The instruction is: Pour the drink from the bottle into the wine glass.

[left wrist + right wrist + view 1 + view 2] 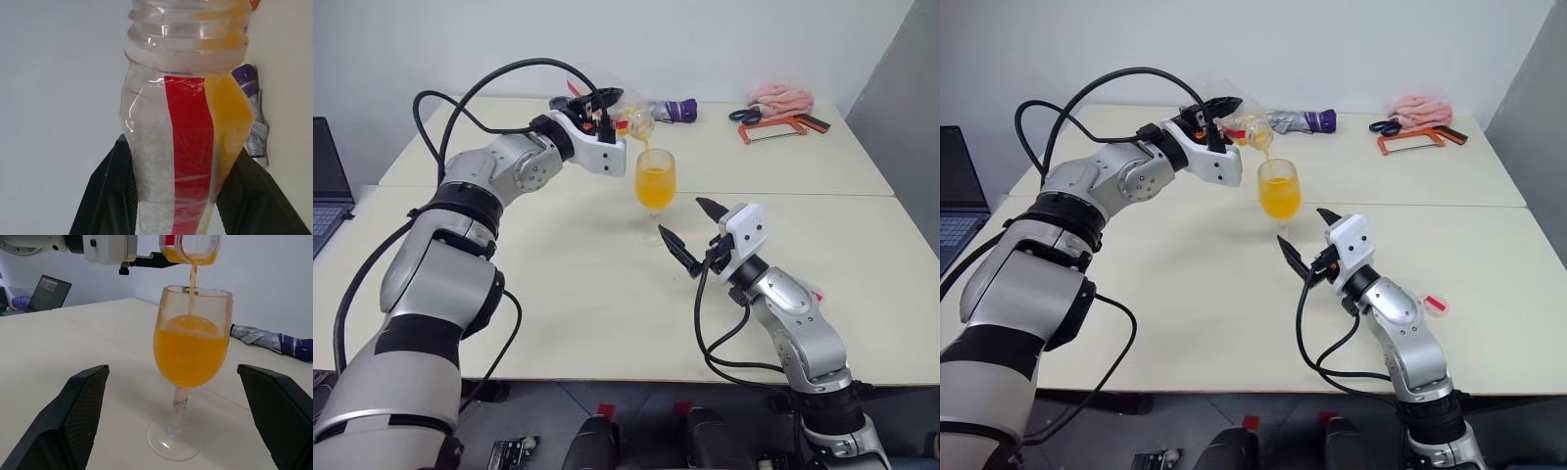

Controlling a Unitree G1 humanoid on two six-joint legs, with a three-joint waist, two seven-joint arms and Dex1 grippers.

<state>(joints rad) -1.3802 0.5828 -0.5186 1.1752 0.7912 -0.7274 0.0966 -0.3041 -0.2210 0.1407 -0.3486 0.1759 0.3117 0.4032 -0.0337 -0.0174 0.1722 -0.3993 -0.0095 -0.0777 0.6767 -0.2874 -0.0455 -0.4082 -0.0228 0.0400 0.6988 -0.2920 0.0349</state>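
Pale cream tabletop (558,294) runs back to a white wall, with a laptop (328,186) at its left edge. At the far side lie a folded umbrella (677,110), a pink cloth (781,97), scissors (745,115) and an orange-framed hacksaw (783,126).

Left tool (607,104) is clamped tight on the bottle (634,119), its black fingers (105,196) pressing both sides of the body with the red label strip between them. It holds the bottle tipped, uncapped mouth down, just above the rim of the glass (655,186). A little drink (227,122) pools along the bottle's low side and a thin stream falls from the mouth into the bowl.

Right tool (690,230) hangs with its fingers (80,406) spread wide, gripping nothing. It sits just near of the glass, one finger to each side of the stem, clear of it.

Upright near the middle of the tabletop, the glass has its bowl better than half full of orange drink. Drops cling inside the bowl above the level.
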